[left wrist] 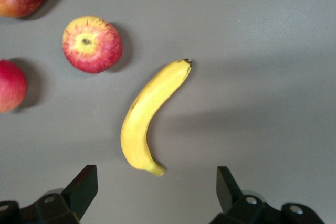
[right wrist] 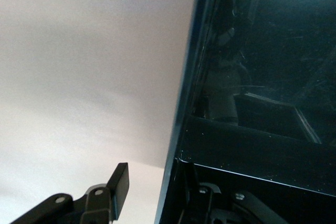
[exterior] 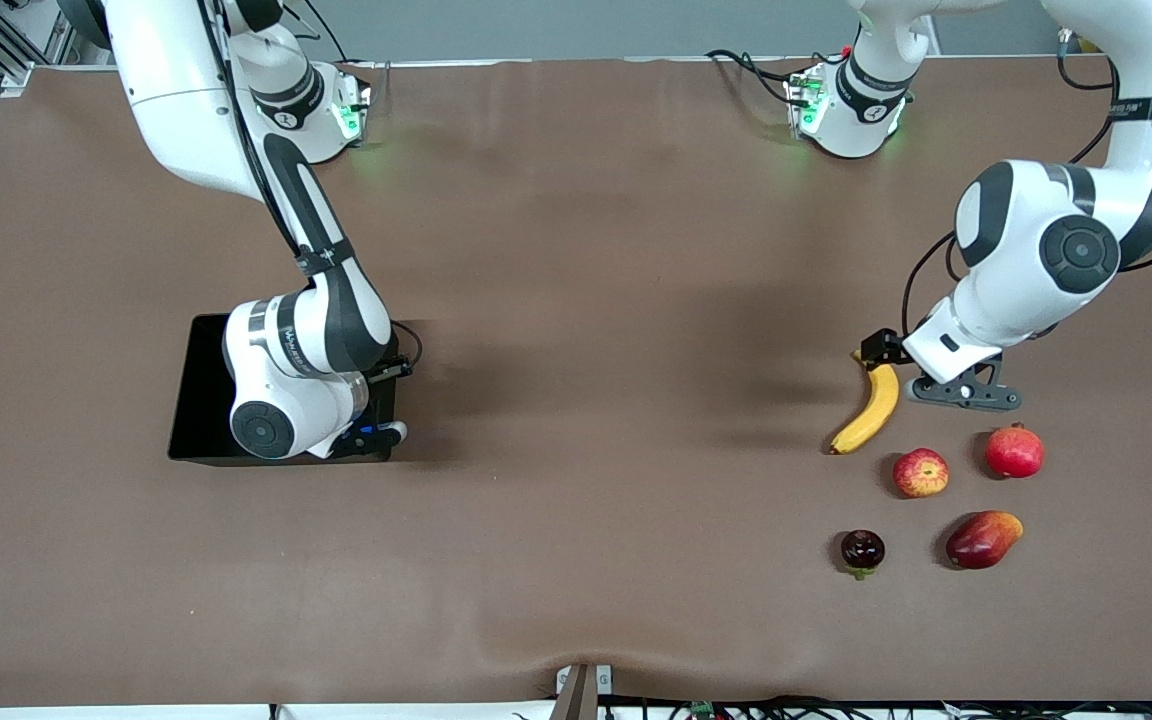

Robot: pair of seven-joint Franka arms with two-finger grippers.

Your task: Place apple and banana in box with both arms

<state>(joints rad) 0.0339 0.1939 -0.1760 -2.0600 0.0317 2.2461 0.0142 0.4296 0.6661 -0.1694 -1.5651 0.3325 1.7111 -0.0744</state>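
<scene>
Brown, slightly rippled cloth covers the wide table, with a strip of grey wall along its robot-base edge and cables at its camera edge. No writing can be read; the lettering on the arms' joint bands is too small to make out, and green lights glow at both bases.

Taking the shallow black plastic box with its glossy inside as landmark: it sits toward the right arm's end of the table. The right gripper hangs at the box's wall, one finger outside it and one inside, jaws half open and holding nothing.

Well apart from the box, toward the left arm's end, lies the curved yellow banana with dark tips. The left gripper hovers over the banana's stem end, jaws wide, nothing held. The small red apple with yellow streaks lies just beside the banana, nearer the front camera. Near it are a plain red round fruit, an oblong red-orange mango-like fruit and a small dark maroon fruit.
</scene>
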